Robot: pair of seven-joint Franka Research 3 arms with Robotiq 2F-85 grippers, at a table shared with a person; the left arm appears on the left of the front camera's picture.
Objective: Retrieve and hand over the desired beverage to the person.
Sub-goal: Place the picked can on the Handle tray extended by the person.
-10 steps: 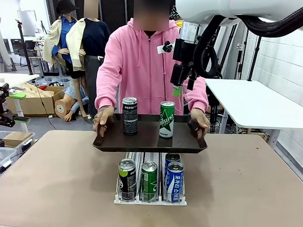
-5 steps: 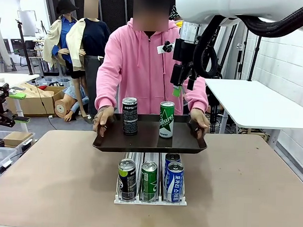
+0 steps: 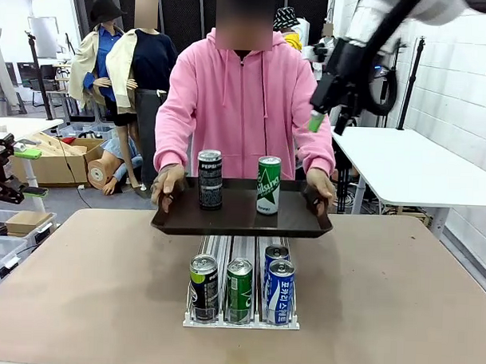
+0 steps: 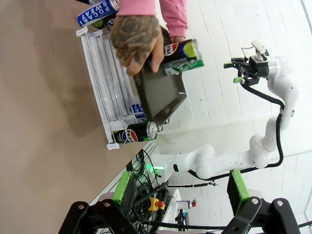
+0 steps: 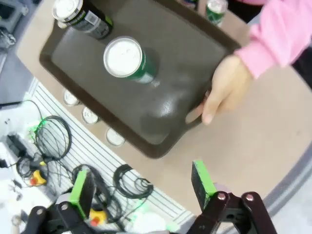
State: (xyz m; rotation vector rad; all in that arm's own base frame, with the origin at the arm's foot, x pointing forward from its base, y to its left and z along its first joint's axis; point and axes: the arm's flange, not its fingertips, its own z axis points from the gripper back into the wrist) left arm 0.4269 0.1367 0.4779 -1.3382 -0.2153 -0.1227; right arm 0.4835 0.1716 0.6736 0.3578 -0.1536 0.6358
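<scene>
Looking across the table (image 3: 79, 288) from my seat, I'll use the tray (image 3: 242, 218) as my anchor. Left of it there's just bare tabletop, and my left gripper (image 4: 180, 195) has its green-padded fingers (image 4: 123, 187) spread wide with nothing between them; its wrist camera is rolled sideways, looking over the table edge at the can rack (image 4: 105, 87) and the tray from a distance.

The person (image 3: 242, 102) in the pink hoodie stands at the far side, holding the tray up by both short ends, one hand (image 3: 168, 183) on its left end and the other hand (image 3: 319, 187) on its right end. On the tray, a black Pepsi can (image 3: 209, 179) stands upright toward the left, and a green can (image 3: 268, 184) stands upright just right of the middle, the two clearly apart.

Below the tray, on my side of it, the white can rack (image 3: 240, 310) sits on the table with a black-and-green can (image 3: 203, 286) in the left lane, a green can (image 3: 239, 288) in the middle lane and two blue cans (image 3: 278, 283) in the right lane, one behind the other.

Up and to the right of the tray, my right gripper (image 3: 318, 121) hangs in the air near the person's shoulder, jaws apart and gripping nothing. Its wrist view looks down at the tray, with the green can's silver top (image 5: 123, 57) toward the upper left and its own gripper (image 5: 141, 187) spread wide.
</scene>
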